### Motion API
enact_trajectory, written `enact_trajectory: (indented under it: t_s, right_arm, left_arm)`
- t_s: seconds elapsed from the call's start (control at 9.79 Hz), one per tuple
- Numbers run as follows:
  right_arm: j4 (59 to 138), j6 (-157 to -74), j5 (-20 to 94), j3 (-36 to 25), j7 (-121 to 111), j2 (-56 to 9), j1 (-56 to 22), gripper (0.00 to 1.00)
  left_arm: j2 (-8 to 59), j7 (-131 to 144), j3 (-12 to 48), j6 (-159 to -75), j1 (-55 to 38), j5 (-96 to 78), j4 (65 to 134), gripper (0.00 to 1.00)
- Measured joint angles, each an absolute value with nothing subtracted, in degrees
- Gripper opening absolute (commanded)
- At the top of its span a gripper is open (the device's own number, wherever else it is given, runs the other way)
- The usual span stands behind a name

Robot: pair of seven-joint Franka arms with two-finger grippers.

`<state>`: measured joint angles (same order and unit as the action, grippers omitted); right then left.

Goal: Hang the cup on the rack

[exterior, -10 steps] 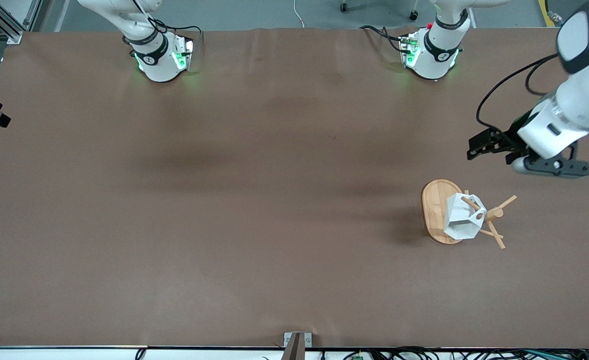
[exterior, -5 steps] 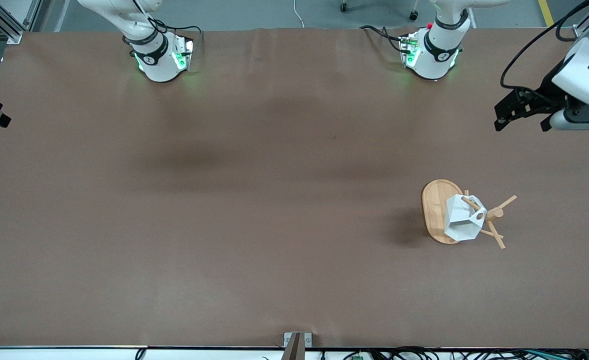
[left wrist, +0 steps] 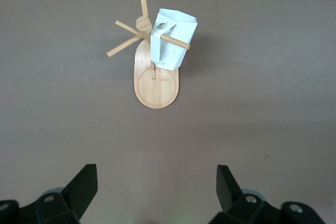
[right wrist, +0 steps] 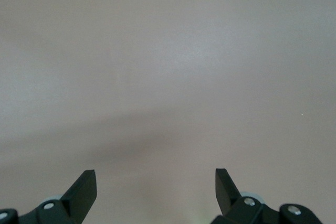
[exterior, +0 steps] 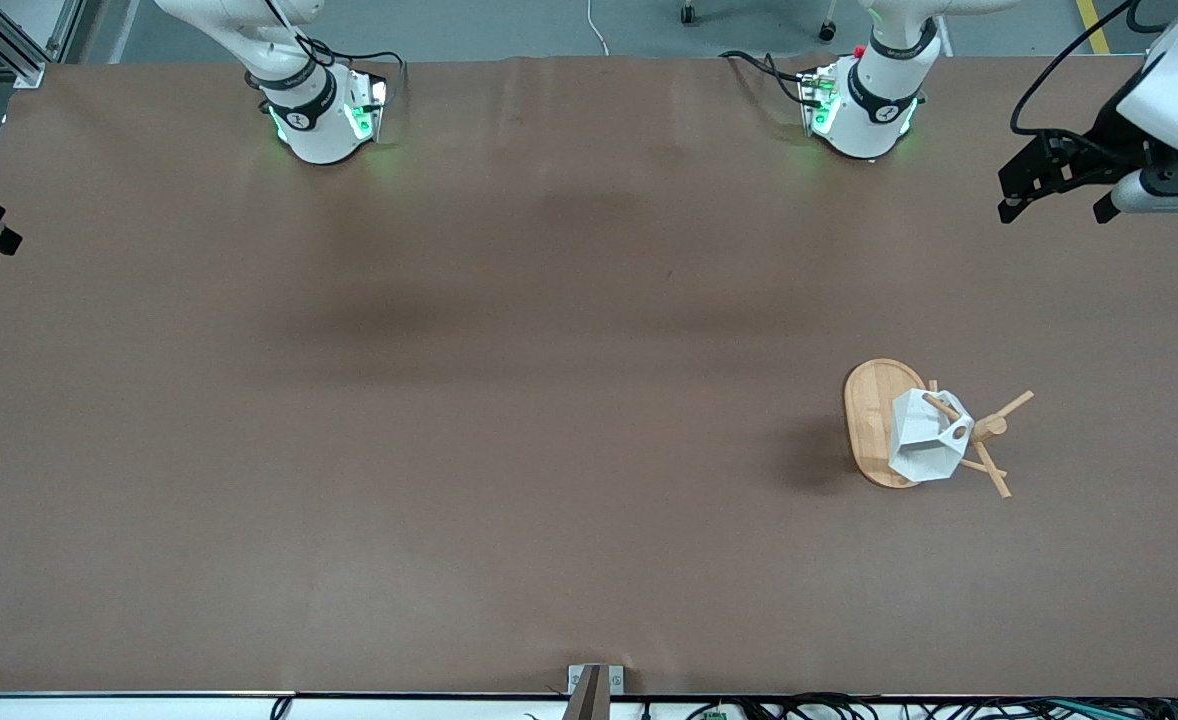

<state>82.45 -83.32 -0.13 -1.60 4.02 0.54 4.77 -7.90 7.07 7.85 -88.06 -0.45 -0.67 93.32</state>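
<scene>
The white faceted cup (exterior: 921,442) hangs by its handle hole on a peg of the bamboo rack (exterior: 867,420), which stands toward the left arm's end of the table. The left wrist view shows the cup (left wrist: 170,38) on a peg above the rack's oval base (left wrist: 156,85). My left gripper (exterior: 1054,203) is open and empty in the air, over the table's edge at the left arm's end, well apart from the rack; its fingers frame bare table (left wrist: 156,187). My right gripper (right wrist: 156,187) is open and empty over bare table; its fingers show at the left edge of the front view.
The brown table (exterior: 509,400) carries nothing else. The two arm bases (exterior: 314,110) (exterior: 864,100) stand along the table's edge farthest from the front camera. A small metal bracket (exterior: 594,680) sits at the edge nearest that camera.
My left gripper has drawn away from the rack, rising and moving toward the robots' side of the table. The cup stays hanging on its peg.
</scene>
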Motion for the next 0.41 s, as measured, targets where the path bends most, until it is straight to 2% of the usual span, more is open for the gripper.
enact_trajectory:
  t_s: [0.41]
  right_arm:
    - [82.45, -82.97, -0.13, -1.61, 4.03, 0.54, 4.78, 1.00]
  left_arm:
    - [-8.06, 3.21, 7.47, -88.04, 0.91, -0.36, 93.89, 1.00]
